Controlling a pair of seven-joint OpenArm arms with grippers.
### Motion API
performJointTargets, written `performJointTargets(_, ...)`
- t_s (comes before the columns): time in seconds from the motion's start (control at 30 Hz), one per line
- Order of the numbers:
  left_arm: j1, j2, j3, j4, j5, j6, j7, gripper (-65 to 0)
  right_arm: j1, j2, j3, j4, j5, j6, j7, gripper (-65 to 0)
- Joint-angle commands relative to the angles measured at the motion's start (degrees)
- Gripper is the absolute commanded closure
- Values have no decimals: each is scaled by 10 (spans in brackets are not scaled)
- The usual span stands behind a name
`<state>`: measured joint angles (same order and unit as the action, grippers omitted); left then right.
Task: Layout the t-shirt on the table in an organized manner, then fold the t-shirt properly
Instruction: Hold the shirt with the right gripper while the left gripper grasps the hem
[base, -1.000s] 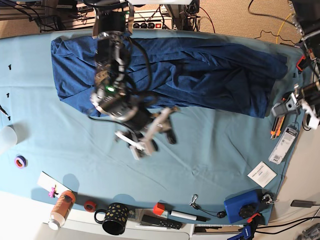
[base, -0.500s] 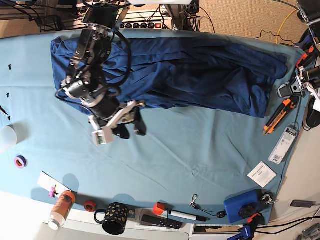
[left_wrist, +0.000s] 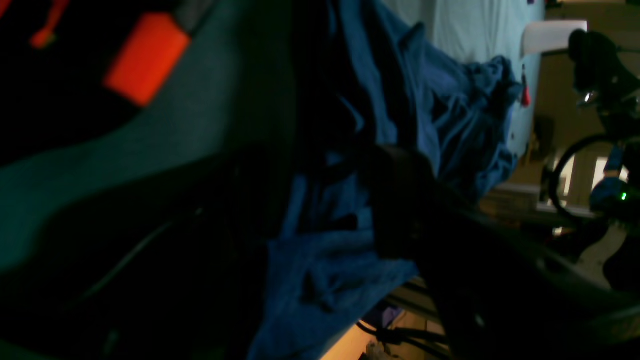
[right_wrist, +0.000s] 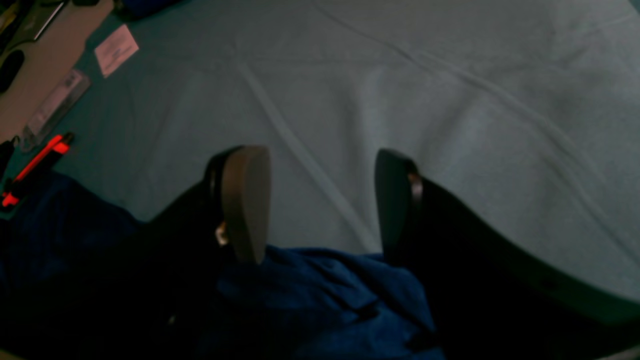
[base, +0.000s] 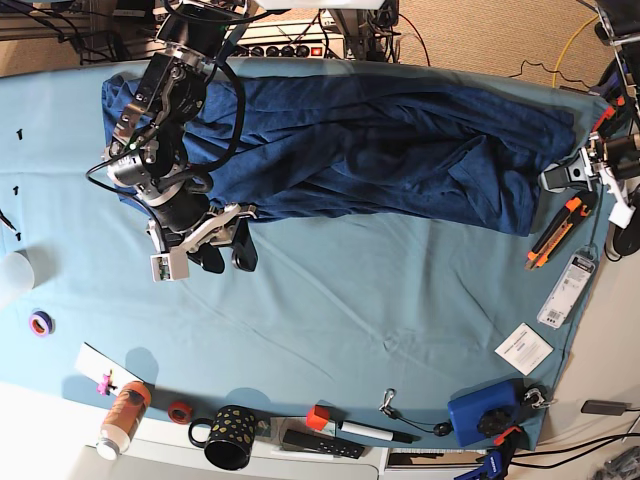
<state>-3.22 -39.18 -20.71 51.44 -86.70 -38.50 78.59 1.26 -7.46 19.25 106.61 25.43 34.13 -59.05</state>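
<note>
The t-shirt is spread in a long, rumpled band across the far half of the table, with deep folds running along its length. The right gripper is seen just off the shirt's near edge, close to one end of the band, with its jaws set wide apart and nothing between them. In the right wrist view the two fingers are held over bare teal cloth, and the navy fabric lies directly behind and beneath them (no fabric is pinched). Beyond the fingertips a long crease in the tablecloth is visible, and off to one side a white card and an orange-handled tool lie near the table's edge.

The left gripper is positioned at the opposite end of the shirt, right at the table's edge beside the fabric's corner. Its wrist view is very dark and blurred; the shirt is seen bunched just ahead of one dark finger, and contact cannot be judged there. The jaws are taken to be open, and no grip on the cloth is shown.
</note>
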Motion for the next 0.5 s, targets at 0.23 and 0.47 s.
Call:
performJointTargets(0.23, -2, -9, 96, 3, 17, 1, 14, -337, 10, 41, 0, 10, 11, 1, 7, -326)
performJointTargets(0.47, -6, 11, 108, 3, 17, -1, 14, -337, 9, 52, 0, 10, 9, 1, 6, -326)
